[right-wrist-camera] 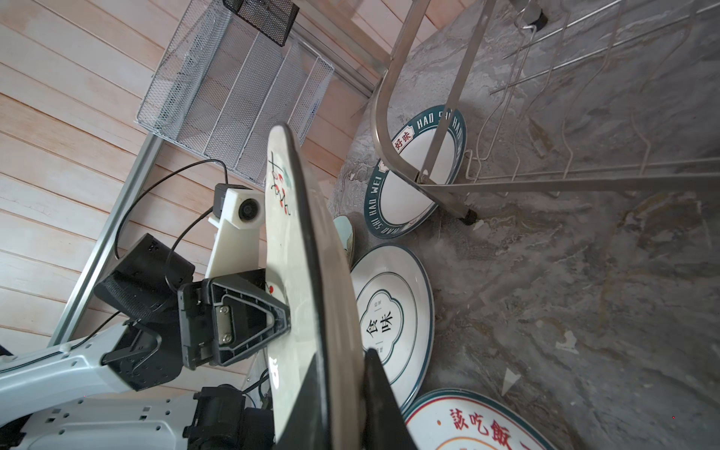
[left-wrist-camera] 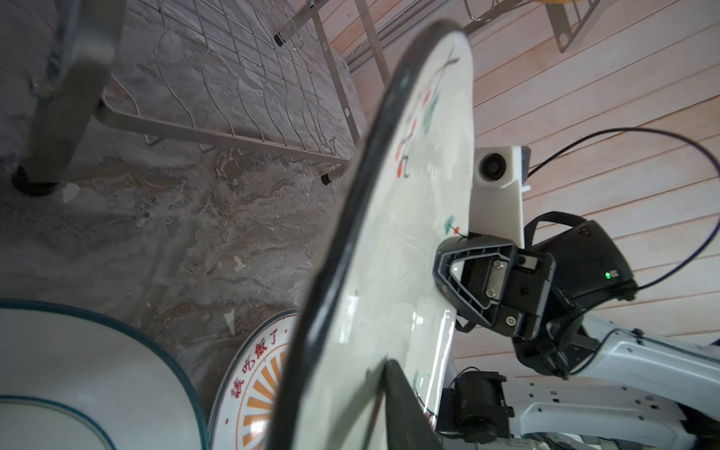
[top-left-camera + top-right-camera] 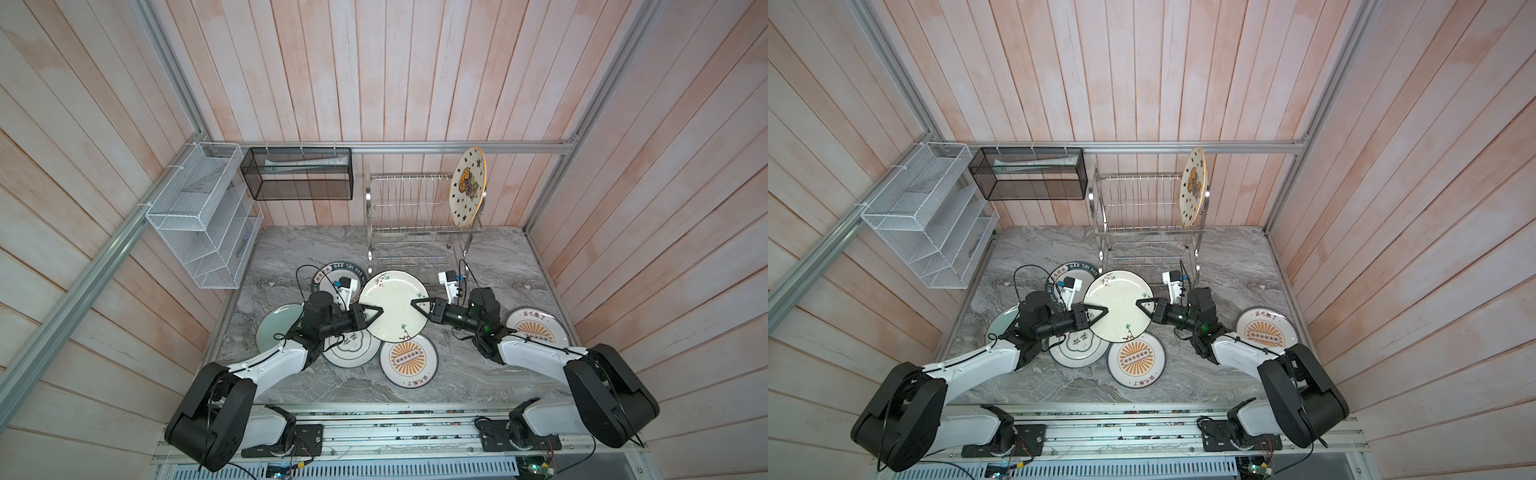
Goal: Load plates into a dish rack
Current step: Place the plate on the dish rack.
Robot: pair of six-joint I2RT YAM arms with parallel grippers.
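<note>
Cream floral plate hung above the marble table, its opposite rims clamped by the left gripper and the right gripper.

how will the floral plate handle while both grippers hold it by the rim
Likely stiff: the floral plate spans between the left gripper and right gripper without sagging. Its glossy glaze, reflecting light in the left wrist view, probably makes the rim pinches slippery. Being ceramic, it would likely chip if dropped onto the sunburst plate below.
</note>
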